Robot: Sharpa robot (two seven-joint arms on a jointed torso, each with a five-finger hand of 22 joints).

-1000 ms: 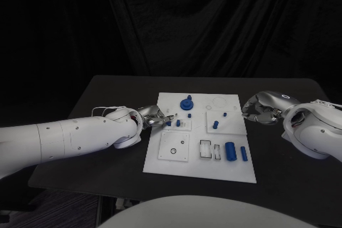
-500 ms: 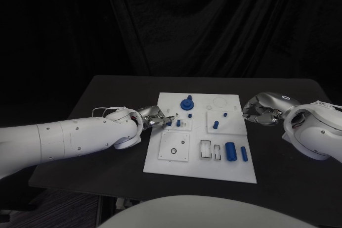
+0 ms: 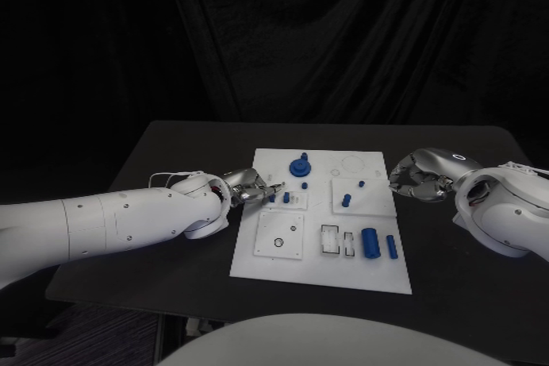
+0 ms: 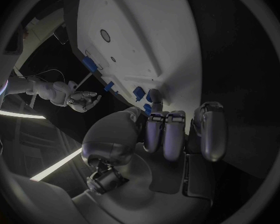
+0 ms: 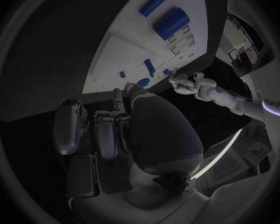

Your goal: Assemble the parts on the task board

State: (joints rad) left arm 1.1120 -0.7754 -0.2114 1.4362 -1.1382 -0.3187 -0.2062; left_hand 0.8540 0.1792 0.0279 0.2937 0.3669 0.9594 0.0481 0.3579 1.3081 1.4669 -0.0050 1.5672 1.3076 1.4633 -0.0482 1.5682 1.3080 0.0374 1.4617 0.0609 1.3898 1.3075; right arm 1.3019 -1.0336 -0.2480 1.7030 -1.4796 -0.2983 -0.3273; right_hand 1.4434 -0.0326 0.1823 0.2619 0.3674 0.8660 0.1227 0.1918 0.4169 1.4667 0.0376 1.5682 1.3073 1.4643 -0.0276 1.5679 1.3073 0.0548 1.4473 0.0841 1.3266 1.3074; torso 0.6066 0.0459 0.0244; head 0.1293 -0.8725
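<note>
The task board (image 3: 320,255) lies flat at the centre of the black desk (image 3: 171,152); blue parts stand on it, a round gear-like piece (image 3: 298,168) toward its upper middle, a thick cylinder (image 3: 370,242) and a thin one (image 3: 391,246) at lower right. The left hand (image 3: 250,188) sits at the board's left edge, fingertips pinching a small blue part (image 4: 149,106). The right hand (image 3: 414,180) hangs just off the board's right edge, fingers curled in, holding nothing.

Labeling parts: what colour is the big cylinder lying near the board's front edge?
Blue. The big cylinder shows best in the head view.
</note>
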